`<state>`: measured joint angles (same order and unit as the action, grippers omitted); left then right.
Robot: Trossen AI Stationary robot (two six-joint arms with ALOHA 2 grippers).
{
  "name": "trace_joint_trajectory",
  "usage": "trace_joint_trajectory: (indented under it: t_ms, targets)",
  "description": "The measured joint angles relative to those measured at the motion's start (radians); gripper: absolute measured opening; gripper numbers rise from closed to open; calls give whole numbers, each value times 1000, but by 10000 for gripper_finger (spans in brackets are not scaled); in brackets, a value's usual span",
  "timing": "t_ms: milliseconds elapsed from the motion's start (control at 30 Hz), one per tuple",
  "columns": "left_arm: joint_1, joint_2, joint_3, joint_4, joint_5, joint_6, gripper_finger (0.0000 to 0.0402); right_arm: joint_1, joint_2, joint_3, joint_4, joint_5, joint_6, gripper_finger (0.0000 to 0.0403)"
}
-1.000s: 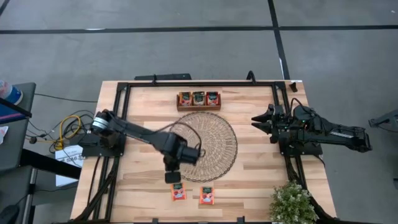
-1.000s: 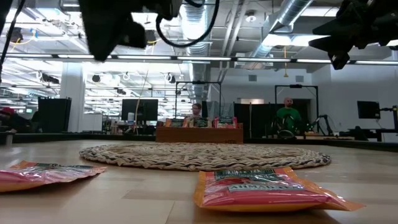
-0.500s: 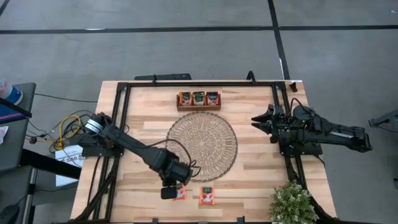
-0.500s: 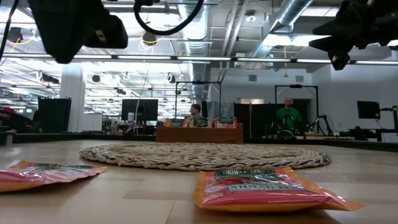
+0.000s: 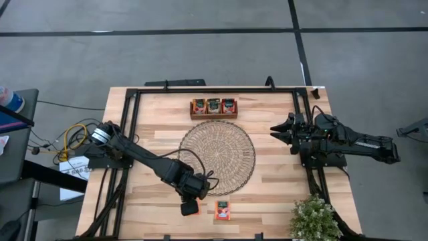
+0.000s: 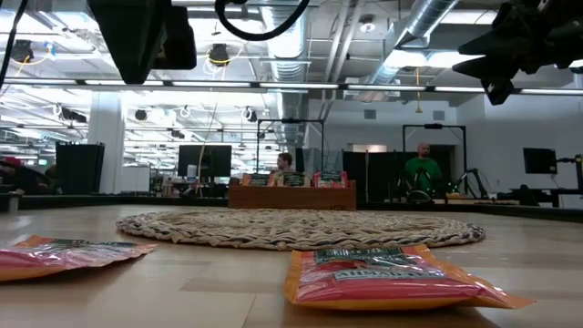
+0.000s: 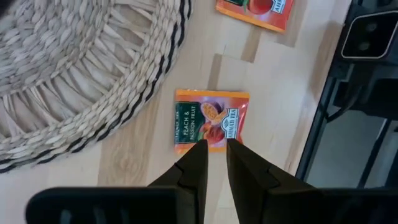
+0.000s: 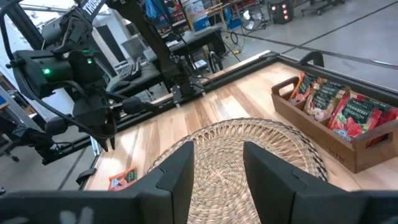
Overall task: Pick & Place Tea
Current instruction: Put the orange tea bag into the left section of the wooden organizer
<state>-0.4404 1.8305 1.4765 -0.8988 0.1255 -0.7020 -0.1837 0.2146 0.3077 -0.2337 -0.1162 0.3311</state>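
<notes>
A pale wooden plank table [image 5: 281, 181] is standing on grey floor. Two flat orange-red square tea sachets [image 7: 210, 120] are lying near the round woven straw mat [image 5: 217, 152]. The left gripper [image 7: 212, 154], fingers nearly together, is hovering over one; the right gripper [image 5: 275, 129] is waiting spread.

"PEACH & PASSION FRUIT" is read on the orange tea sachet [image 7: 211, 119] lying on the table in the left wrist view. A brand line beside the fruit picture is seen but possibly reads "AHMAD TEA". Print on the sachets [image 6: 383, 272] in the low view cannot be read.
</notes>
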Motion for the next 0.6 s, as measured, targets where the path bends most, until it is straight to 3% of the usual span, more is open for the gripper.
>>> trace_joint_trajectory:
  t_ms: [300,467,600]
  targets:
    - [-2,1,0,-4,19,-26,64,0,0,0,0,0,-1,130]
    - [-9,2,0,-16,9,-5,104,0,0,0,0,0,-1,130]
    - [-16,3,0,-40,-58,-6,148,0,0,0,0,-15,-1,130]
